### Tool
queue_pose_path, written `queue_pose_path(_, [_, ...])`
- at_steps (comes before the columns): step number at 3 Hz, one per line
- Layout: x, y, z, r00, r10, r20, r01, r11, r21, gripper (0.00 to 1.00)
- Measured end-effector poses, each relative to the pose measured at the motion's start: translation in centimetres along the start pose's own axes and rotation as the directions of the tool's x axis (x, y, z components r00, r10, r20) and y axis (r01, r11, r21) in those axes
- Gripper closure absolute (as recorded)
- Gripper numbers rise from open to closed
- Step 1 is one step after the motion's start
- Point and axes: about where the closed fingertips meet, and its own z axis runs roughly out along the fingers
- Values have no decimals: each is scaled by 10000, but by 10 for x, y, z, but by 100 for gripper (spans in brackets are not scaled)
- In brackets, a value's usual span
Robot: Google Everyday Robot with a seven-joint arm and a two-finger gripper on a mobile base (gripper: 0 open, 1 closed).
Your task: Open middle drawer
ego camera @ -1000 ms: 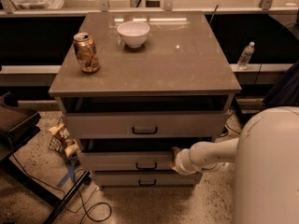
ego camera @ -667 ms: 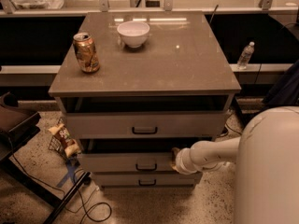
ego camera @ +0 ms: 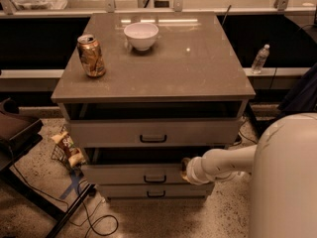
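Observation:
The middle drawer [ego camera: 124,174] is the second of three pale-grey fronts in the cabinet, with a small black bar handle [ego camera: 155,179] at its centre. A dark gap shows above its front. My white arm reaches in from the lower right. My gripper [ego camera: 184,168] is at the drawer's top edge, just right of the handle, with its end mostly hidden behind the wrist. The top drawer [ego camera: 153,132] sits above and the bottom drawer [ego camera: 156,192] below.
On the cabinet top [ego camera: 198,68] stand a drink can [ego camera: 91,56] and a white bowl [ego camera: 141,35]. A water bottle [ego camera: 259,58] is on the ledge at right. A snack bag [ego camera: 67,148], cables and a dark chair [ego camera: 15,133] are at the left on the floor.

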Motion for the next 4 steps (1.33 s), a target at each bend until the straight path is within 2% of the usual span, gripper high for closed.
queue_pose_path(1, [-1, 0, -1, 10000, 0, 0, 0, 10000, -1, 85])
queue_pose_path(3, [-1, 0, -1, 10000, -1, 1, 1, 10000, -2, 39])
queue_pose_path(4, [-1, 0, -1, 10000, -3, 2, 3, 10000, -10, 7])
